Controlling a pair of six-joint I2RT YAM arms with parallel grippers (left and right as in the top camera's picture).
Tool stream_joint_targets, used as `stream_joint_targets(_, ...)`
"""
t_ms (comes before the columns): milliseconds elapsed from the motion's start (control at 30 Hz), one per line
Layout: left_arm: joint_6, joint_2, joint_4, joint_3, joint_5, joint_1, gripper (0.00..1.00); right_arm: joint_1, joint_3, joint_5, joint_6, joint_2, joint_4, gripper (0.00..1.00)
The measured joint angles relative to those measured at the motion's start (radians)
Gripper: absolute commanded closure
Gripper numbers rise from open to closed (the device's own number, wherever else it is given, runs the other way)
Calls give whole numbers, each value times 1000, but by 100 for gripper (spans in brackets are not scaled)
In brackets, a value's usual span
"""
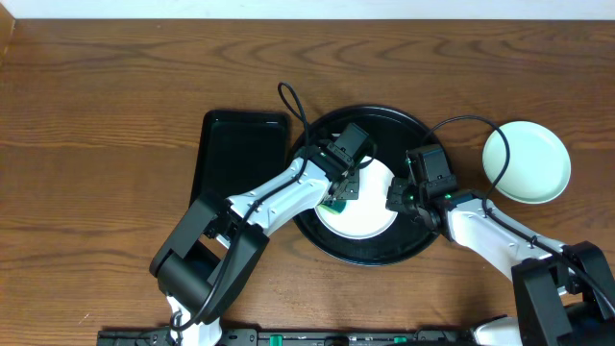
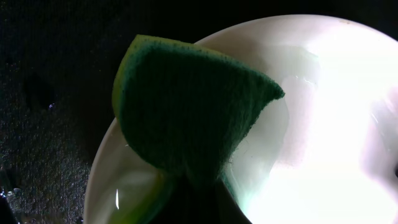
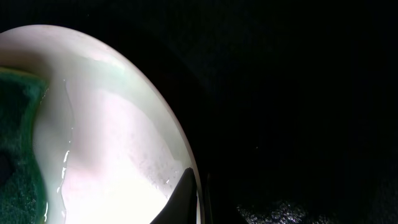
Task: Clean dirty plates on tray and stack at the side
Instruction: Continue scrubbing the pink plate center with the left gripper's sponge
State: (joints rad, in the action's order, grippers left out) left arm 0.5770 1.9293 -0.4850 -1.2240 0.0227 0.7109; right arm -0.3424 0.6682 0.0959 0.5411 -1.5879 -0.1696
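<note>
My three eyes: one high up, two down on my wrists.
My top eye sits far above and looks straight down, so it sees the whole table (image 1: 96, 96) with the tray (image 1: 375, 252) in the middle. My left wrist eye looks from very close at the sponge (image 2: 193, 106) and the plate (image 2: 323, 93). My right wrist eye is just as close, at the other edge of the same plate, with dark tray beside it. All three eyes see this plate. Both wrist eyes see the sponge, each from its own side.
</note>
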Motion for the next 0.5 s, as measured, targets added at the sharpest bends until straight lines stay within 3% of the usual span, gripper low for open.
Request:
stream_joint_targets(267,-1,4,-3,-5,22,-3,92,0,0,0,0,-1,4,99)
stream_joint_targets(500,-17,6,20,-4,136,-37,93,0,0,0,0,-1,5,99)
